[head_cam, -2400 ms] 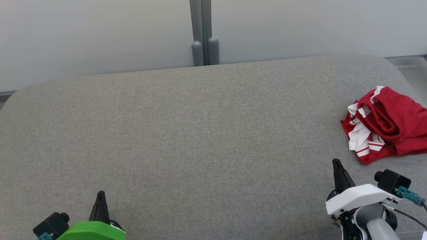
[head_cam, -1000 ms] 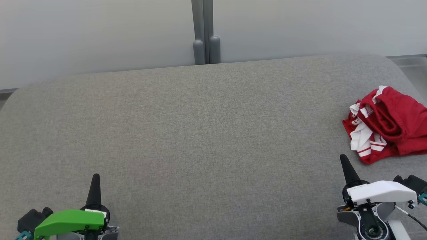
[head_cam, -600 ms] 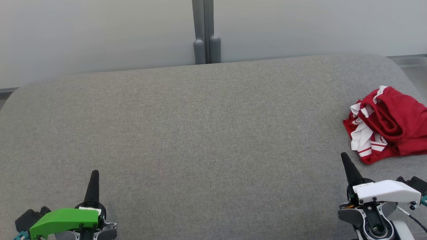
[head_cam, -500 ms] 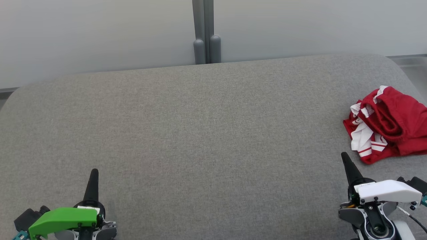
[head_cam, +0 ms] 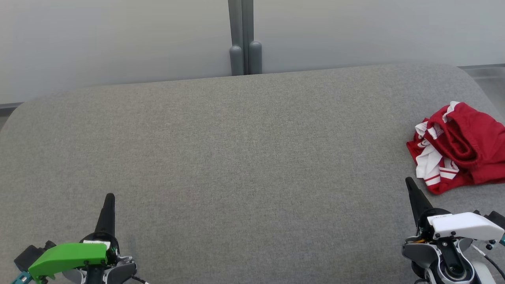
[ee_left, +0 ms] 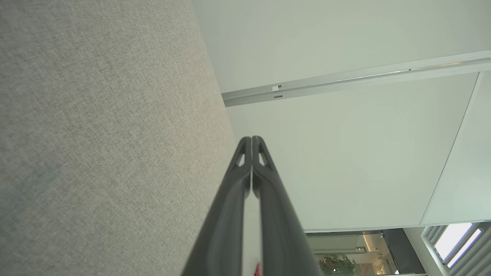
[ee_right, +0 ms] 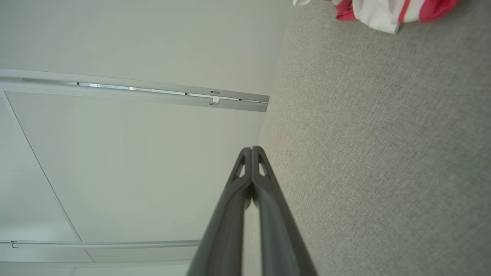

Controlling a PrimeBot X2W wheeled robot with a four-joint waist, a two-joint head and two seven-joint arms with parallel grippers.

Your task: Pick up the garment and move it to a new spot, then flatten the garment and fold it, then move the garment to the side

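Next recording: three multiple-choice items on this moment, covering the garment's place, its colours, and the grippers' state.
1. Where does the garment lie on the grey cushion?
A. at its right edge
B. in its middle
C. at its left edge

2. What colours is the garment?
A. blue and yellow
B. red and white
C. all black

3. How do the left gripper and right gripper stand?
A. both open
B. both shut, empty
C. right shut on the garment

1 A: it is bunched at the head view's far right.
2 B: red cloth with white stripes.
3 B: each wrist view shows fingers pressed together, nothing between.
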